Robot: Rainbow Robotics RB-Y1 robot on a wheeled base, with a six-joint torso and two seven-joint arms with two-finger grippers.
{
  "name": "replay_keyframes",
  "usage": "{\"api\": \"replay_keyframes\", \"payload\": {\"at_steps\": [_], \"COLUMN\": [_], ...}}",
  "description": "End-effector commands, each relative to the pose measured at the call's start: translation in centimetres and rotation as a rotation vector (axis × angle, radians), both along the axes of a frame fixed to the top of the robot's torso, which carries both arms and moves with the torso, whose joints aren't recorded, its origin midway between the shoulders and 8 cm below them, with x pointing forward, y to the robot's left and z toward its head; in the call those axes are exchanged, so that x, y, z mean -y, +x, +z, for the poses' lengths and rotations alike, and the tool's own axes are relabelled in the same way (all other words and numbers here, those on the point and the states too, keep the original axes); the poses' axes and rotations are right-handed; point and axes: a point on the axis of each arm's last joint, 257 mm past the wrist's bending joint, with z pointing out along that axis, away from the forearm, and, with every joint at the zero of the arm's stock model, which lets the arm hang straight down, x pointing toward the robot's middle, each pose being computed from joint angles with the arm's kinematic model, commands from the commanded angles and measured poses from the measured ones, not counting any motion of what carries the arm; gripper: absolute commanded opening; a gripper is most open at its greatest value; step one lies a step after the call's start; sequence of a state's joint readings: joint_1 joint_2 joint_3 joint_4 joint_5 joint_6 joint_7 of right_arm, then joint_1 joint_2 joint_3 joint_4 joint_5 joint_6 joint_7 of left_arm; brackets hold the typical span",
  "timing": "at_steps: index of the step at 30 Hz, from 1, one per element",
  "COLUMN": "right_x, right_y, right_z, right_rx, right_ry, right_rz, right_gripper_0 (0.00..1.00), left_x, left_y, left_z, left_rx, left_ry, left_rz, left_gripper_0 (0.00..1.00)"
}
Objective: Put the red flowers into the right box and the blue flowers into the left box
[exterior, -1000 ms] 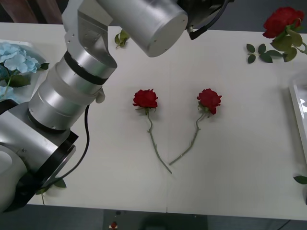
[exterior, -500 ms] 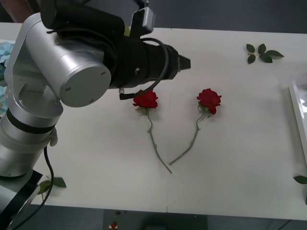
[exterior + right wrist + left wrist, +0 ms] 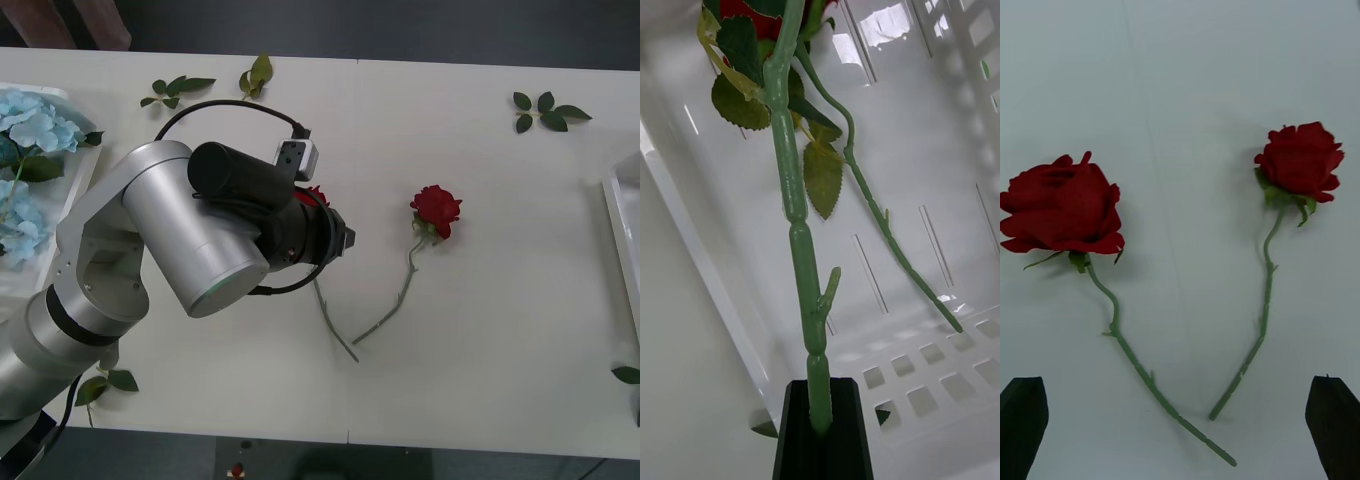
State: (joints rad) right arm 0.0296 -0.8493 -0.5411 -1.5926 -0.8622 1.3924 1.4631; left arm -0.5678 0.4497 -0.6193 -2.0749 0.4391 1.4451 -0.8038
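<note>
Two red flowers lie on the white table. The right rose (image 3: 436,210) (image 3: 1300,161) is in plain sight. The left rose (image 3: 1064,206) is mostly covered by my left arm (image 3: 210,240) in the front view, where only its stem (image 3: 335,335) and some red petals poke out. My left gripper (image 3: 1177,386) hovers open above both stems. My right gripper (image 3: 820,431) is shut on the stem of a third red rose (image 3: 752,19), held over the right box (image 3: 932,150) (image 3: 615,215). Another stem (image 3: 884,221) lies in that box. Blue flowers (image 3: 30,130) rest in the left box (image 3: 72,165).
Loose green leaf sprigs lie at the table's far edge (image 3: 175,88) (image 3: 255,75) (image 3: 545,108), with more leaves at the near left (image 3: 105,385) and near right (image 3: 627,375). Bare tabletop stretches between the right rose and the right box.
My left arm swung down and in over the left rose, now hiding most of its bloom. The rose seen at the far right a second ago has left the front view.
</note>
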Motion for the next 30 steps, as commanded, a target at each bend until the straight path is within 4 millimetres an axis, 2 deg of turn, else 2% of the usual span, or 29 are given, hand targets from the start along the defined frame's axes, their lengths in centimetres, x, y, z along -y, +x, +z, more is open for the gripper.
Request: {"api": "replay_keyframes", "payload": {"at_steps": [1, 7, 8, 9, 10, 12, 13, 14, 15, 24, 30], "right_x": [2.2, 4.0, 4.1, 4.0, 4.1, 4.0, 3.9, 3.8, 3.6, 0.9, -2.2], "right_y": [0.5, 0.7, 0.7, 0.8, 0.7, 0.9, 0.9, 1.0, 1.0, 2.7, 3.9], "right_z": [-0.4, -1.7, -1.7, -1.7, -1.7, -1.7, -1.7, -1.6, -1.7, -0.3, 1.3], "right_rx": [0.020, 0.042, 0.045, 0.048, 0.044, 0.048, 0.048, 0.051, 0.052, 0.077, 0.052], "right_ry": [-0.013, -0.034, -0.038, -0.039, -0.042, -0.041, -0.037, -0.035, -0.032, -0.049, -0.007], "right_rz": [-0.052, -0.076, -0.074, -0.071, -0.069, -0.064, -0.063, -0.058, -0.054, 0.035, 0.100], "right_gripper_0": [0.00, 0.00, 0.05, 0.22, 0.48, 0.76, 0.83, 0.96, 1.00, 1.00, 1.00], "left_x": [-1.0, -1.8, -1.9, -1.9, -1.9, -2.0, -2.0, -2.1, -2.1, -1.4, -1.0], "left_y": [0.8, 1.6, 1.8, 1.9, 2.1, 2.3, 2.5, 2.8, 2.9, 5.8, 7.6], "left_z": [-1.9, -4.6, -5.0, -5.3, -5.6, -6.2, -6.3, -6.6, -6.7, -8.7, -9.7], "left_rx": [-0.004, -0.009, -0.014, -0.018, -0.020, -0.025, -0.027, -0.029, -0.030, -0.015, -0.012], "left_ry": [0.057, 0.131, 0.138, 0.143, 0.148, 0.161, 0.166, 0.177, 0.179, 0.189, 0.198], "left_rz": [0.049, 0.085, 0.089, 0.095, 0.099, 0.109, 0.112, 0.119, 0.121, 0.144, 0.160], "left_gripper_0": [1.00, 1.00, 1.00, 1.00, 1.00, 1.00, 1.00, 1.00, 1.00, 1.00, 1.00]}}
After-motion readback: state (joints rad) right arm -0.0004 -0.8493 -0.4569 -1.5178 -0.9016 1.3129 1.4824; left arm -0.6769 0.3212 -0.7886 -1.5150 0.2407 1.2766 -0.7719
